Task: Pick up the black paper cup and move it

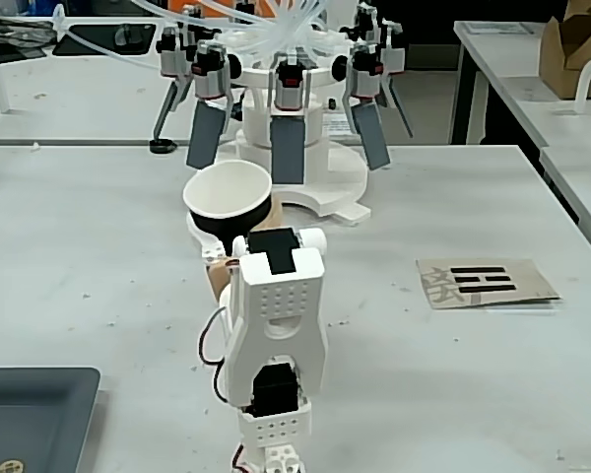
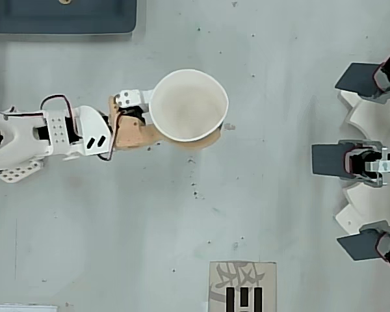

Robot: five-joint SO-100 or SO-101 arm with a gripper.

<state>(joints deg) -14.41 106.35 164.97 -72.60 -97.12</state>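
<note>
Your cup point(image 2: 188, 104) is gripped.
The fingers point(image 2: 182, 138) are closed around its wall, holding it upright above the counter point(image 2: 247, 214).

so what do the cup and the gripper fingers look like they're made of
The black paper cup looks like paper: matte black wall, white rolled rim, dull white inside. The gripper has one tan finger and one white finger that look like matte printed plastic, though that is a guess from the flat, even colour.
</note>
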